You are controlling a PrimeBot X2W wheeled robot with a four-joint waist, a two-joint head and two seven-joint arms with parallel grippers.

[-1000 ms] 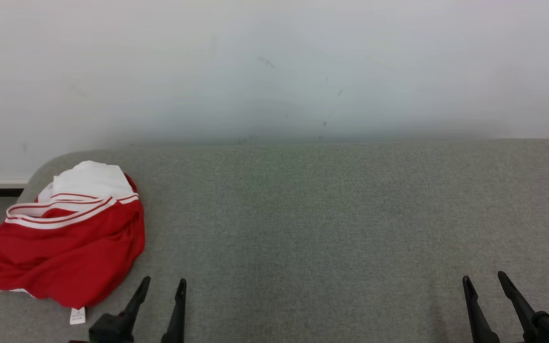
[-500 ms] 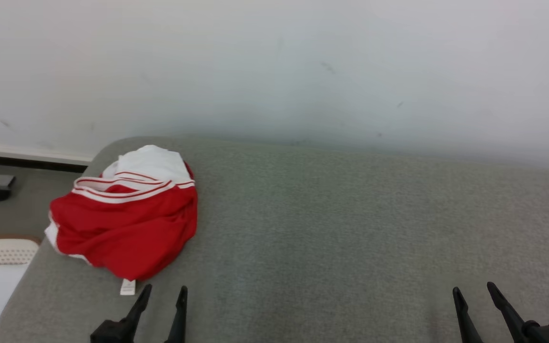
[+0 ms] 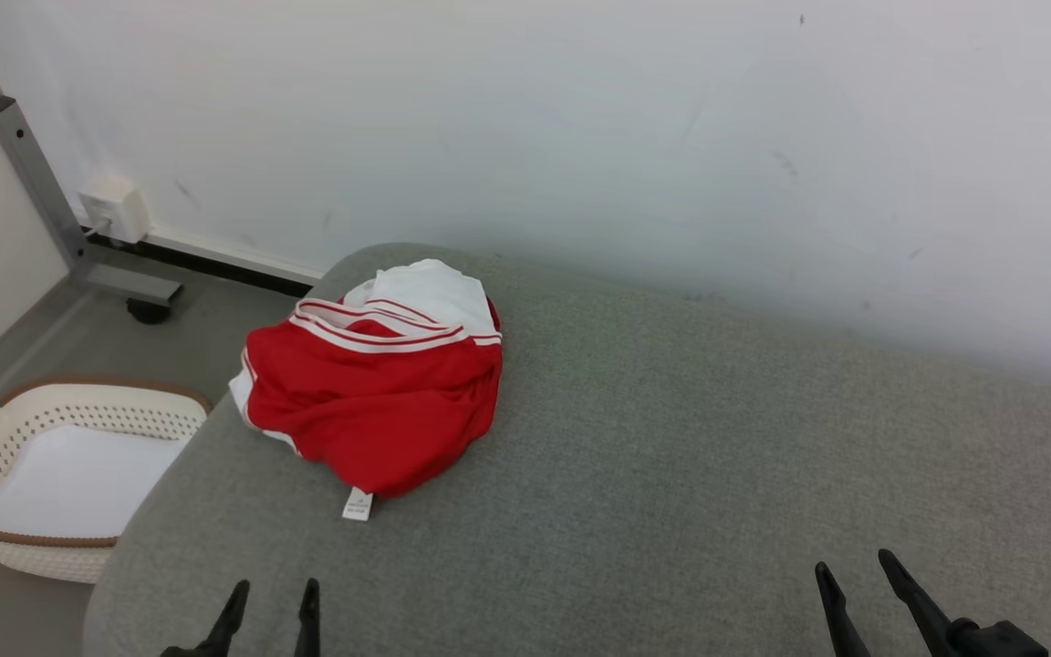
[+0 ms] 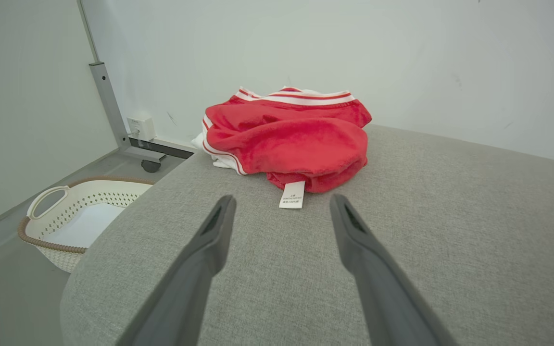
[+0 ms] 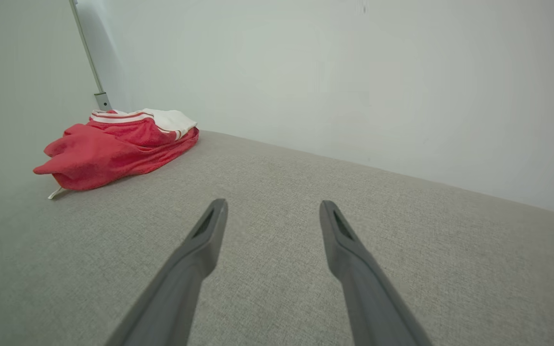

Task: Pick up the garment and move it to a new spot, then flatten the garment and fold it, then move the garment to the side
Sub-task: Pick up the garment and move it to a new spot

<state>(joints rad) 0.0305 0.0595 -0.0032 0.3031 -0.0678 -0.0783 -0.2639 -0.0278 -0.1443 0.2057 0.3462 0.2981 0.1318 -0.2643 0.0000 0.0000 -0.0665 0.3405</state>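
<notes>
As my left claw [image 3: 275, 591] hangs low over the near edge: spread wide, nothing in it, pointing towards the garment [image 3: 379, 392].
Left claw to garment: apart; in my left wrist view the white tag [image 4: 292, 194] lies just beyond the claw's tips.
Right claw [image 3: 854, 561]: spread too and empty, over bare bench [image 3: 671, 456], well to the right of the garment.
Garment: red, with white bands striped in red and a white part at the back; bunched in a heap at the bench's far left corner, near the wall [image 3: 580, 137].
Tag: sticks out from the heap's near edge and lies flat on the bench.
Bench: grey woven cover, rounded left corner, far side against the wall.
Basket [image 3: 33, 557]: cream, perforated, brown rim, loop handle on its left; on the floor [image 3: 51, 338] beside the bench's left end. Something pale lies flat inside; I cannot tell what.
Wall: pale, lightly scuffed.
Post [image 3: 33, 169]: grey metal, in the left corner, with a white box [image 3: 113, 208] beside it on the wall and a black caster [image 3: 149, 312] under its foot.
</notes>
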